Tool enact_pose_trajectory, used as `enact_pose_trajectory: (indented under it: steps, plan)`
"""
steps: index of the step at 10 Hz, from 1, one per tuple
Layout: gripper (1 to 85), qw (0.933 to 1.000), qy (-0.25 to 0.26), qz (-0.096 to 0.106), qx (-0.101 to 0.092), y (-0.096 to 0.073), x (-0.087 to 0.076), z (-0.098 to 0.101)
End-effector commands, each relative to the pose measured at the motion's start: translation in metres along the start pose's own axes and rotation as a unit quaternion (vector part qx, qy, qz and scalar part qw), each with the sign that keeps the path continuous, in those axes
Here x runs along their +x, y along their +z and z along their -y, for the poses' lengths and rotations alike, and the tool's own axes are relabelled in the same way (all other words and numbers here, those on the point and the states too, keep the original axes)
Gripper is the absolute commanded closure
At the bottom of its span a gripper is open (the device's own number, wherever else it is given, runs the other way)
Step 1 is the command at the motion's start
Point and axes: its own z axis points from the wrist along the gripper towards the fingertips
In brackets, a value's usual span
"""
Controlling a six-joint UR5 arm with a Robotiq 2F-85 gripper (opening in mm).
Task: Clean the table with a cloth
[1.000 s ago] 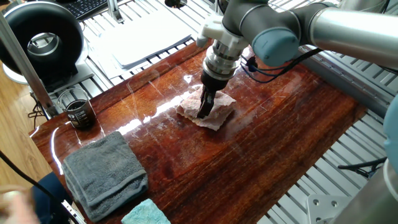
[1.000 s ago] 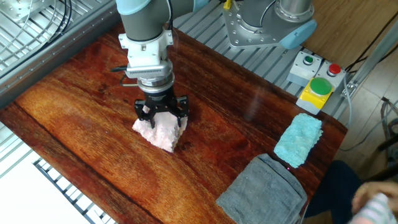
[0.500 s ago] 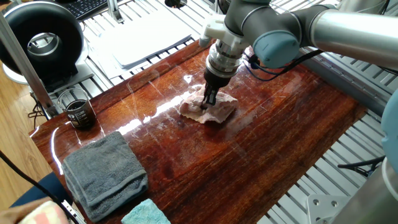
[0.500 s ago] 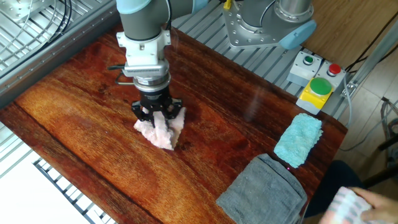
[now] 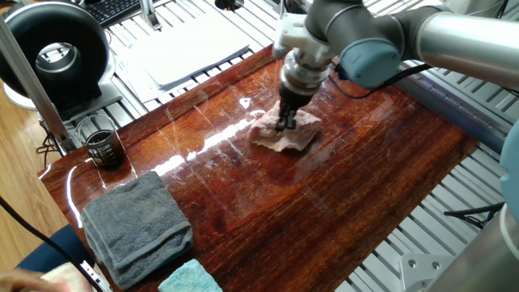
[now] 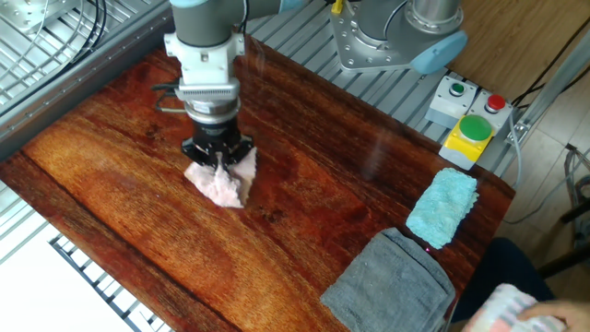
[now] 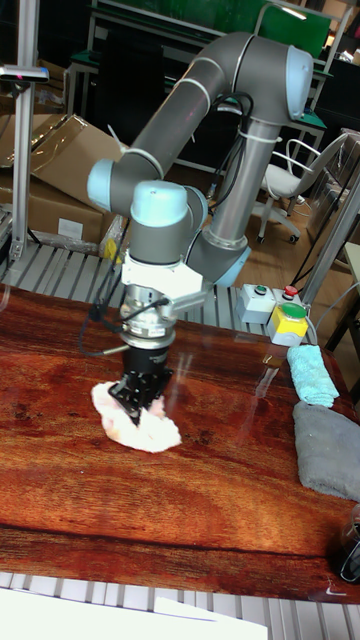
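The gripper (image 5: 286, 123) points straight down with its fingers pinched into the middle of the cloth (image 5: 284, 134), pressing the bunched rag onto the table (image 5: 340, 195); the cloth lies toward the long edge that borders the white board (image 5: 190, 50) (well away from the corners); a grey towel (image 5: 136, 225) and a light-blue cloth (image 6: 443, 205) sit together at one short end, apart from the rag.
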Motion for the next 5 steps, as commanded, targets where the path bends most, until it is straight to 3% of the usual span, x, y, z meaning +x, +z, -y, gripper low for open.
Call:
enact_pose_trajectory:
  steps: [1, 4, 5]
  plan:
    - [84.7, 0.9989, -0.047, 0.000, -0.005, -0.019, 0.033, 0.018]
    - [84.7, 0.9988, -0.047, -0.005, -0.011, -0.024, 0.044, 0.011]
    - [84.7, 0.9994, -0.026, -0.003, -0.024, -0.023, 0.045, 0.001]
